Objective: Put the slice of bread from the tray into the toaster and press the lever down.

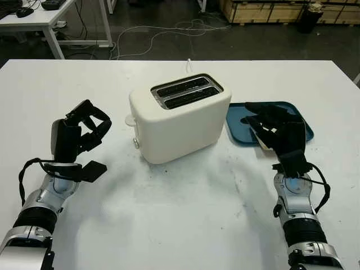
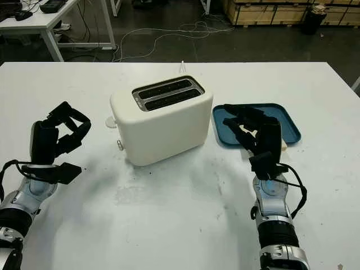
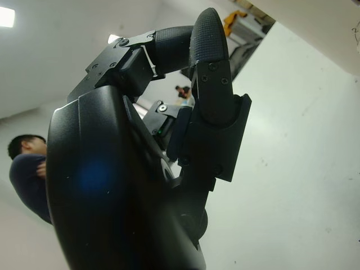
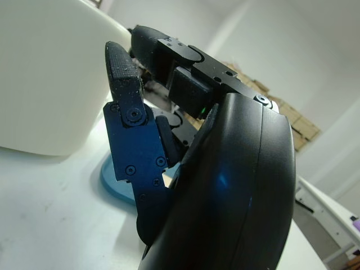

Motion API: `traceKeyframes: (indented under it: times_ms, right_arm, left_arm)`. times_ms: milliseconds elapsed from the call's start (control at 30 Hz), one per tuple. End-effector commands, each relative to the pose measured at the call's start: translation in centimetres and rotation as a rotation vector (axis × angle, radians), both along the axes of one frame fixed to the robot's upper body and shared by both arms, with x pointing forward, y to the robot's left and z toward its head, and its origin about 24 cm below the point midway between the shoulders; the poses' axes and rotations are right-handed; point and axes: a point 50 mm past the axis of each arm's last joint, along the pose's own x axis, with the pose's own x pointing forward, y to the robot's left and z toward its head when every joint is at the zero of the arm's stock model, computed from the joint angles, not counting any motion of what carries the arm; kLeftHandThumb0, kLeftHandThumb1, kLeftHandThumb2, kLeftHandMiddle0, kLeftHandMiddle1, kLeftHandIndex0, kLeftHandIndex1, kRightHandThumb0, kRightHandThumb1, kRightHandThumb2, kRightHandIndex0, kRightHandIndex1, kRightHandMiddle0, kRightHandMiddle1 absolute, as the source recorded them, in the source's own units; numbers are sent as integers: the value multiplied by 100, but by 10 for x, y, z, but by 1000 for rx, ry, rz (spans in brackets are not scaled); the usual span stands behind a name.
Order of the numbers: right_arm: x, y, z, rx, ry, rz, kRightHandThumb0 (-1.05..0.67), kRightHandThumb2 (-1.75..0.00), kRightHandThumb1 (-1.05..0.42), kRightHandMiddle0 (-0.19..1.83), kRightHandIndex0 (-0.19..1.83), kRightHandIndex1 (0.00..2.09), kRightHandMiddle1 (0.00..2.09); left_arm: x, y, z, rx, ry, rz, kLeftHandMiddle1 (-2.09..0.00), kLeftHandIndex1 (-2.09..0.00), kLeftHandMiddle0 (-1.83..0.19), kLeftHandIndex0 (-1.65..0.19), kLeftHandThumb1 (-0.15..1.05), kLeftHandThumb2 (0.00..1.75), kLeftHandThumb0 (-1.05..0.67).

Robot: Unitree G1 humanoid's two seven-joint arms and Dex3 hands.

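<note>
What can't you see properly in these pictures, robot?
- The bread: a pale corner peeks out in the right eye view; the right hand, over the blue tray, hides the rest.
- The toaster lever: a white tab pokes out on its far-left side, too small to be sure of.
- Inside the toaster slots: too dark in both eye views.
- The left hand: curled, holding nothing, left of the toaster.

A glossy cream plastic toaster (image 1: 179,125) with two black slots framed in silver stands on a plain white table (image 1: 185,225) beside a flat dark teal-blue plastic tray (image 1: 239,121). A pale beige bit of bread (image 2: 284,145) shows at the tray's edge. Both matte black three-finger hands (image 1: 84,129) (image 1: 275,129) sit on silver-grey forearms
</note>
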Motion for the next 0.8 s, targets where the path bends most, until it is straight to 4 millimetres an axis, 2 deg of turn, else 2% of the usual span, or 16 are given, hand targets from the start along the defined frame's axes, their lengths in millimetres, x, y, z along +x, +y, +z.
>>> traceKeyframes:
  times_ms: [0,600,667,767]
  right_arm:
    - [1,0,2,0,-2,-3,-48,-3,-92,114,97,71,0]
    - [-1,-2,1,6,-12,6,-49,-1,-91,112,97,67,0]
    - [-5,-6,3,-95,-39,-22,-48,0,-89,107,92,62,0]
    - [-14,-17,4,-344,-68,-85,-46,0,-87,94,81,54,0]
  left_arm:
    - [-3,1,-3,9,5,8,-175,-156,-75,-52,92,44,-105]
    - [-2,0,-2,5,7,-2,-175,-157,-73,-51,92,43,-105]
    - [-2,0,-2,0,1,-2,-174,-156,-73,-51,92,43,-105]
    - [-2,1,-2,0,0,3,-174,-156,-73,-51,92,43,-105]
